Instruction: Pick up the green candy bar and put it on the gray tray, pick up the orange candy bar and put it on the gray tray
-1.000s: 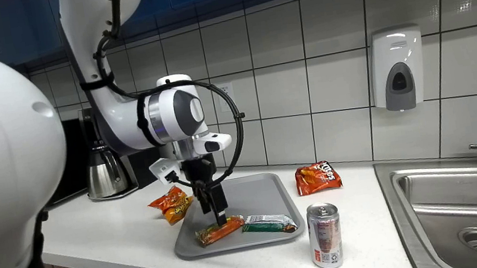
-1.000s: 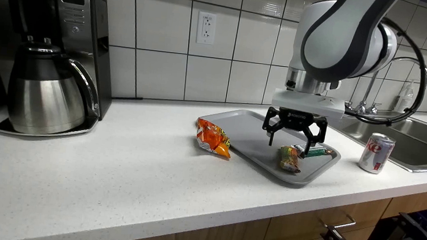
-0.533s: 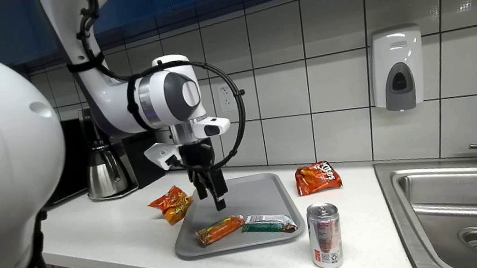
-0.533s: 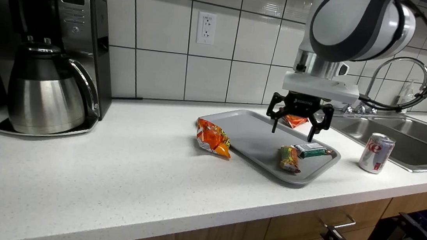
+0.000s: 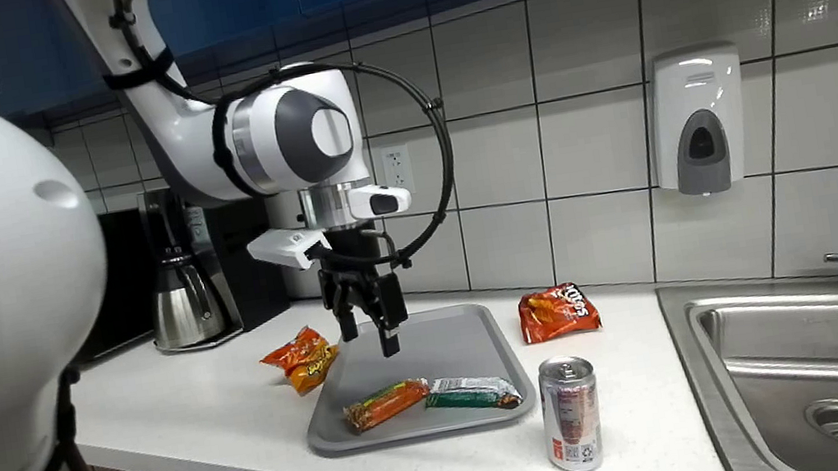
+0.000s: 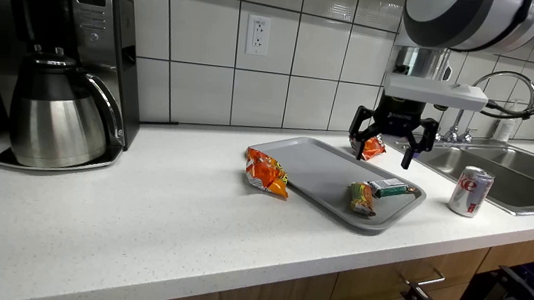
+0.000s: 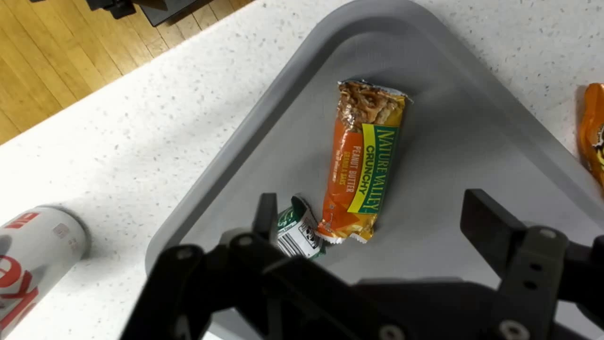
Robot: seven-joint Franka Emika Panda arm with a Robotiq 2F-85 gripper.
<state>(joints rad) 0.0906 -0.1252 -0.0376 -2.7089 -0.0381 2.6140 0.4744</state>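
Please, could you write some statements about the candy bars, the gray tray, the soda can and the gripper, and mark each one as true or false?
1. The orange candy bar and the green candy bar both lie on the gray tray. True.
2. The soda can stands upright outside the gray tray. True.
3. The orange candy bar lies nearer to the soda can than the green candy bar does. False: the green candy bar is nearer.
4. The gripper touches neither candy bar. True.
5. The gripper is shut. False: it is open and holds nothing.
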